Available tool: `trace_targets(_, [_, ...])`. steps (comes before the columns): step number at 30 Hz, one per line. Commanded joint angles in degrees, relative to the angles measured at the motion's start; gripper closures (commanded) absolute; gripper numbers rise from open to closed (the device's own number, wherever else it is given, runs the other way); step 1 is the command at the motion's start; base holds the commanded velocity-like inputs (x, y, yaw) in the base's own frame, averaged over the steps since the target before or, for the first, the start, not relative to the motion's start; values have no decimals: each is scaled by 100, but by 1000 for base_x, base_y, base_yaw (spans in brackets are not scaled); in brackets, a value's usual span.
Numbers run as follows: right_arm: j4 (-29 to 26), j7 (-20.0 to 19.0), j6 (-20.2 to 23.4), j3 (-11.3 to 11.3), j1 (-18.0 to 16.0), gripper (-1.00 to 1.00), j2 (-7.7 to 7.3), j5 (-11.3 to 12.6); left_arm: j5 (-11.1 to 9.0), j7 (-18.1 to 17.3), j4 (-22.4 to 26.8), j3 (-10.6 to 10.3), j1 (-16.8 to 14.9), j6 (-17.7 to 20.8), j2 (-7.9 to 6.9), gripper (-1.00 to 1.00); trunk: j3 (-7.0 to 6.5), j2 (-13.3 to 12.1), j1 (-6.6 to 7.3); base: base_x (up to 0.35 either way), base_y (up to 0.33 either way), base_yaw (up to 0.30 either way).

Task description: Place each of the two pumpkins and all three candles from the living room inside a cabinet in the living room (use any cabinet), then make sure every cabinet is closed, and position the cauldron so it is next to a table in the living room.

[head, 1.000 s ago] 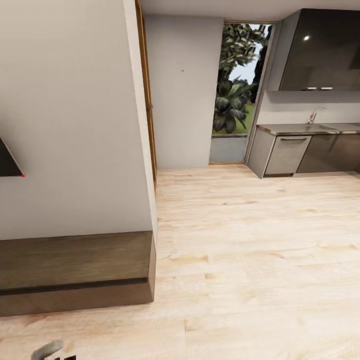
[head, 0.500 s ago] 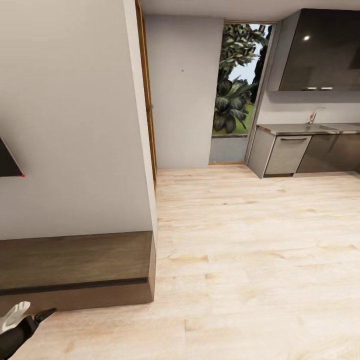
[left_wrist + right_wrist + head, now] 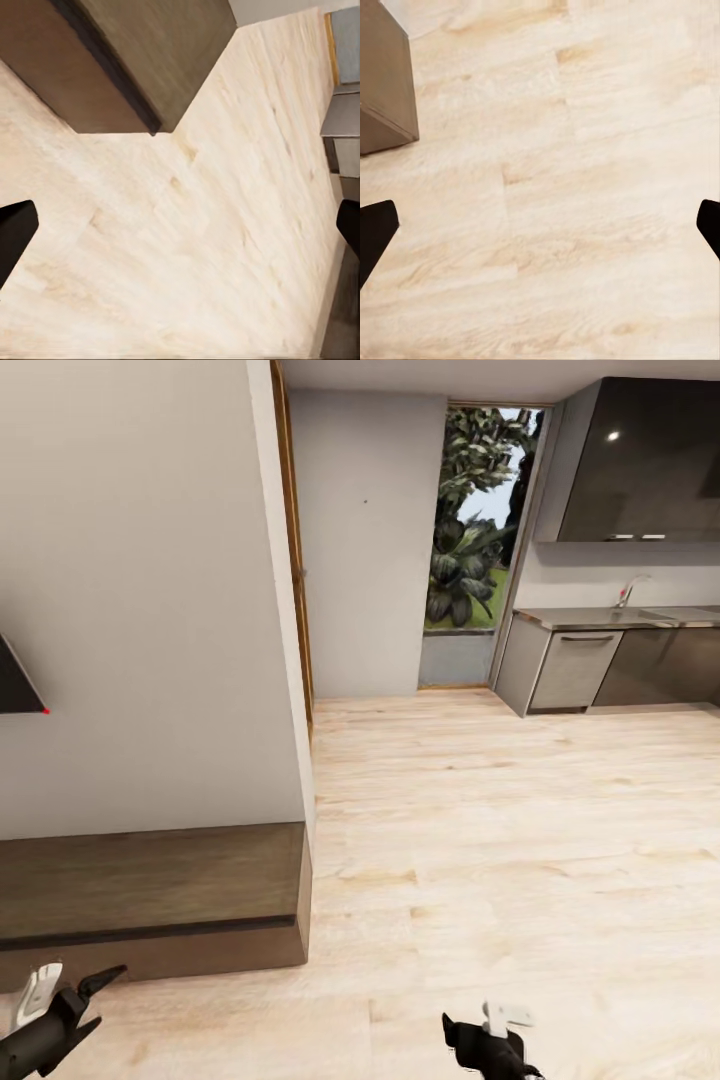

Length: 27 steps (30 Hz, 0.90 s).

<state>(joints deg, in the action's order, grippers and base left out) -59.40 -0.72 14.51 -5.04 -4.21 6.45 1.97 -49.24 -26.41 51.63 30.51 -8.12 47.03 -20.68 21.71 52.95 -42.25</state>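
**Robot faces the end of the cabinet, both claws open and empty**

A pale wood plank floor (image 3: 520, 860) spreads across the room and runs back to a kitchen area. A light grey wall (image 3: 150, 610) fills the left of the head view and ends at a corner with a wooden door frame (image 3: 292, 560) just behind it. Beyond, a tall glass opening (image 3: 470, 530) shows green plants outside. On the right, a dark glossy wall cupboard (image 3: 645, 460) hangs above a grey counter (image 3: 600, 618) with a tap (image 3: 630, 590), and grey base units (image 3: 575, 670) stand under it.

The cabinet (image 3: 150, 900), long, low and dark brown with wood grain, stands against the foot of the grey wall; its right end stops at the wall's corner. Its fronts look shut, with a dark line running along them. In the left wrist view the cabinet's end corner (image 3: 142, 60) shows over the floor, and the right wrist view catches a corner of it (image 3: 386, 82).

A dark object with a red dot (image 3: 20, 685) hangs on the wall at the left edge.

The left gripper (image 3: 70, 985) sits low at the floor's near left, just in front of the cabinet's base, its fingers spread and holding nothing. The right gripper (image 3: 485, 1025) is at the near edge over bare floor, fingers likewise apart and empty.
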Motion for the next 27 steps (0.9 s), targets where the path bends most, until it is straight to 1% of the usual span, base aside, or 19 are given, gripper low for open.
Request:
trace_targets(1, [-41, -49, 106, -12, -18, -100, 9, 86, -8, -11, -116, 6, -6, 38, 21, -100, 7, 5, -1, 0, 0, 0])
trace_targets(4, [-83, -111, 297, -7, -53, -100, 13, 218, -4, -6, -341, -13, -6, -45, 140, -100, 61, 125, -66, 0, 0, 0])
trace_targets(9, [-96, -135, 367, -6, -76, -100, 14, 262, 0, -5, -414, -25, -6, -133, 374, -100, 150, 326, -176, 0, 0, 0])
trace_targets(11, [-126, -142, 376, -3, -78, -100, 14, 266, 16, -4, -423, -28, -6, -151, 534, -100, 186, 406, -220, 0, 0, 0])
trace_targets(13, [-325, -160, 407, -4, -81, -100, 14, 272, 14, -8, -425, -31, -6, -215, 625, -100, 222, 486, -264, 0, 0, 0])
trace_targets(14, [-578, -171, 524, -5, -105, -100, 16, 286, 2, -22, -429, -29, -6, -272, 656, -100, 240, 526, -286, 0, 0, 0])
trace_targets(17, [-1236, -184, 1155, -5, -176, -100, 52, 388, -20, -48, -501, -22, -6, -352, 683, -100, 294, 647, -352, 0, 0, 0])
trace_targets(18, [-1374, -187, 1330, -5, -186, -100, 64, 459, -19, -53, -589, -24, -6, -427, 690, -100, 312, 687, -374, 0, 0, 0])
trace_targets(21, [-1599, -187, 1582, 5, -221, -100, 79, 688, -15, -80, -1040, -39, -6, -943, 722, -100, 366, 807, -440, 0, 0, 0])
trace_targets(23, [-1685, -190, 1653, 24, -274, -100, 82, 752, -10, -83, -1215, -115, -6, -1193, 805, -100, 402, 887, -484, 0, 0, 0])
trace_targets(26, [-1732, -192, 1694, 42, -320, -100, 84, 787, -7, -77, -1308, -270, -6, -1359, 929, -100, 455, 1008, -550, 0, 0, 0])
trace_targets(27, [-1740, -192, 1698, 44, -325, -100, 84, 790, -7, -75, -1292, -290, -9, -1409, 960, -100, 473, 1048, -572, 0, 0, 0])
